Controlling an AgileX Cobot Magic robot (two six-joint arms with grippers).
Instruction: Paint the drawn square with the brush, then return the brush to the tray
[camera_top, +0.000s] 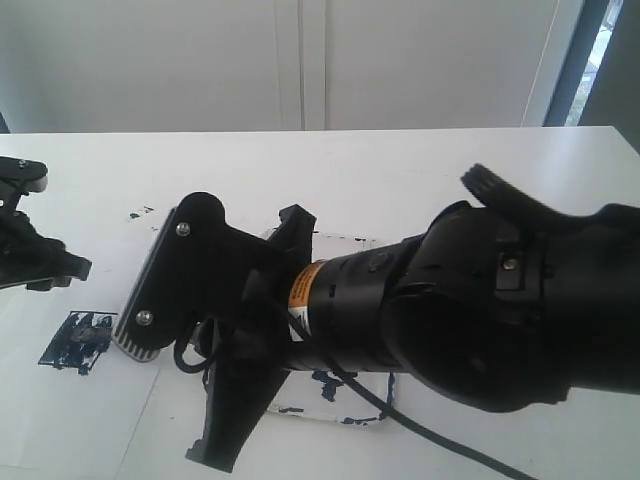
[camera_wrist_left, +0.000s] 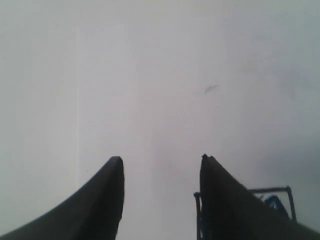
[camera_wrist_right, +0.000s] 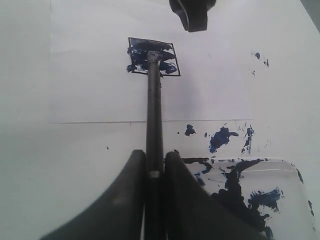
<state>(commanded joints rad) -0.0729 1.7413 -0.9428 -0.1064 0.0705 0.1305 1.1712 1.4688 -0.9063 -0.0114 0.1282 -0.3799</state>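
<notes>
Blue-black paint blots the tray (brush tip seemingly on the square).

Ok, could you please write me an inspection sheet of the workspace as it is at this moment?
Surface: white table with a white paper sheet on it.
Job's things: drawn square partly filled with dark blue paint, white gaps left; brush points at it, tip over the paint, contact unclear; tray smeared with blue-black paint.
Clutter: blue paint blots near the tray.
Grippers: right tool shut on the brush; left tool open, holding nothing.
Cables: black cable hangs under the right arm.
Surroundings: white wall panels behind; window strip at the far right.
</notes>
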